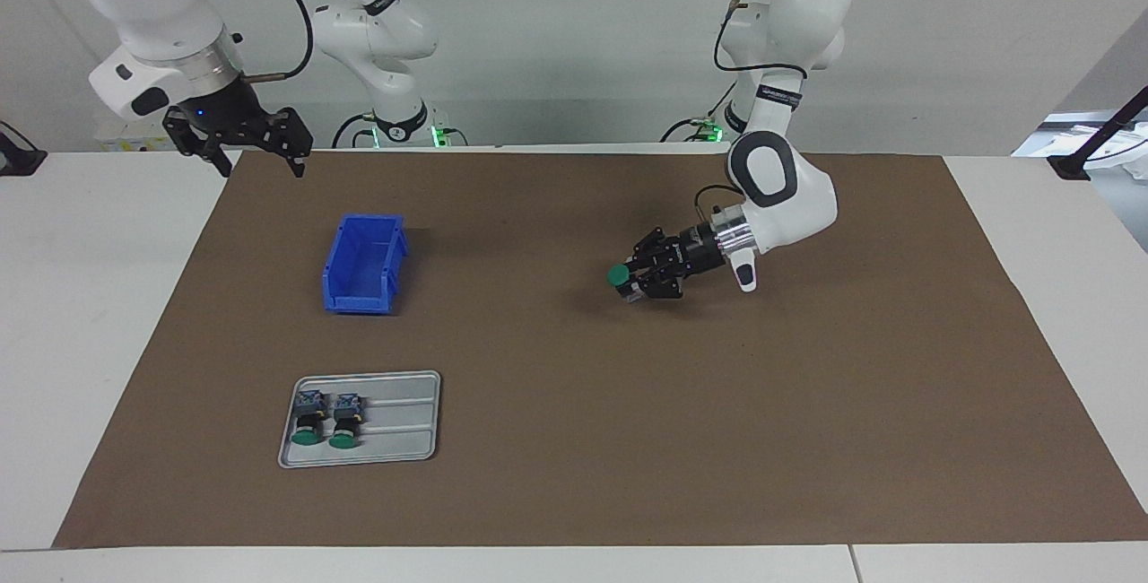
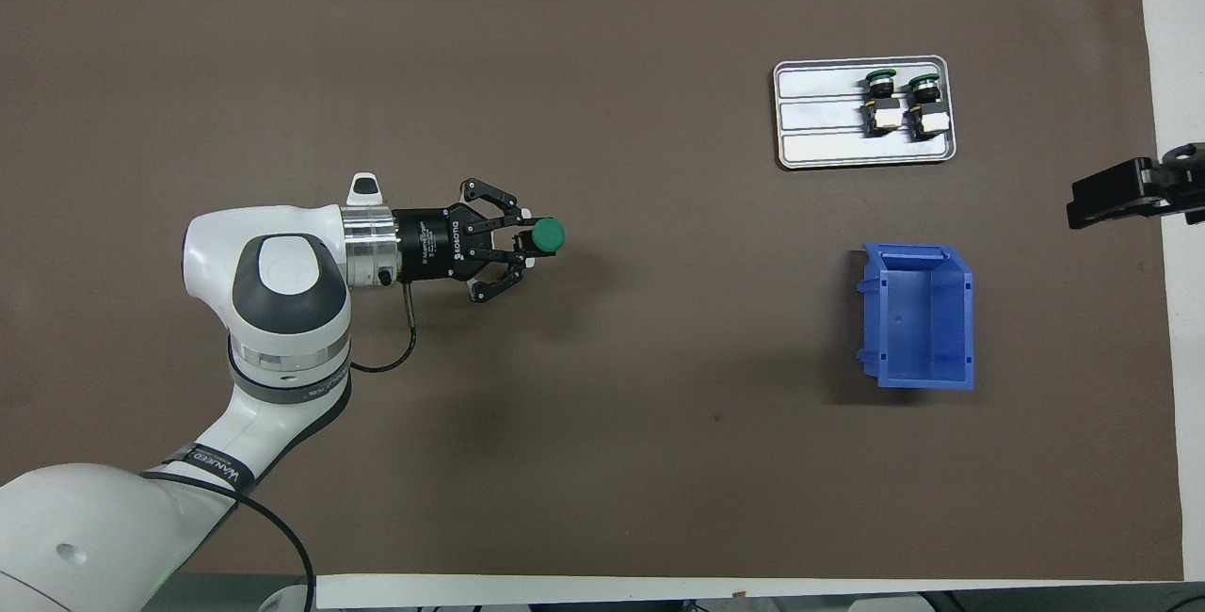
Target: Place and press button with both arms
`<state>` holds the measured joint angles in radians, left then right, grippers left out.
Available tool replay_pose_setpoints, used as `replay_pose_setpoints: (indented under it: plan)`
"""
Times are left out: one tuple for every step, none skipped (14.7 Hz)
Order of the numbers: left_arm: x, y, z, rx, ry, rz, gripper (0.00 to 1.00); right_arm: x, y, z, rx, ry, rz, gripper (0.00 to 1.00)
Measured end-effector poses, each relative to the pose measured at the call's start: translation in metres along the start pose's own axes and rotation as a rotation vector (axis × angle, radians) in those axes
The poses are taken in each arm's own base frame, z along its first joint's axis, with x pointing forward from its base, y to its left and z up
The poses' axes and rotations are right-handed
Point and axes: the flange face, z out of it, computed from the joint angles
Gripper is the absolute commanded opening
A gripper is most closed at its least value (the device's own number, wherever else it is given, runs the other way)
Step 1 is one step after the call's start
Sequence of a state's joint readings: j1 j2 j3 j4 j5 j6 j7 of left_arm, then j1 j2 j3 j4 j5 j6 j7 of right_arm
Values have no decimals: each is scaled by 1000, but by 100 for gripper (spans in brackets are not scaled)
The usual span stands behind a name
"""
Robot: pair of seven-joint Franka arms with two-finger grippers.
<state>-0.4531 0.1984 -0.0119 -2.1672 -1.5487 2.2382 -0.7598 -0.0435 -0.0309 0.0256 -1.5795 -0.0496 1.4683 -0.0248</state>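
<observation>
My left gripper (image 1: 633, 282) (image 2: 523, 241) is shut on the button (image 1: 617, 275) (image 2: 547, 235). The gripper lies sideways, low over the middle of the brown mat (image 1: 574, 475). The button's green cap points up. Two more green-capped buttons (image 1: 326, 422) (image 2: 902, 104) lie side by side on a grey tray (image 1: 404, 453) (image 2: 819, 155). My right gripper (image 1: 261, 166) (image 2: 1116, 193) hangs open with nothing in it, over the mat's edge at the right arm's end, where that arm waits.
An open blue bin (image 1: 363, 265) (image 2: 918, 315) stands on the mat, nearer to the robots than the tray. White tabletop (image 1: 99, 296) borders the mat on all sides.
</observation>
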Motion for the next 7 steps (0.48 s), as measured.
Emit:
replay_pose_setpoints:
  plan:
    - [1, -1, 1, 3, -1, 7, 0, 0, 0, 0, 0, 0, 0, 99]
    - [3, -2, 2, 9, -3, 23, 0, 0, 0, 0, 0, 0, 0, 99]
    - [5, -3, 5, 17, -7, 43, 0, 0, 0, 0, 0, 0, 0, 99]
    - [9, -5, 8, 28, -10, 64, 0, 0, 0, 0, 0, 0, 0, 99]
    - [15, -7, 12, 41, -16, 80, 0, 0, 0, 0, 0, 0, 0, 99]
    - [21, -9, 17, 54, -28, 81, 0, 0, 0, 0, 0, 0, 0, 99]
    - [25, -11, 22, 60, -53, 73, 0, 0, 0, 0, 0, 0, 0, 99]
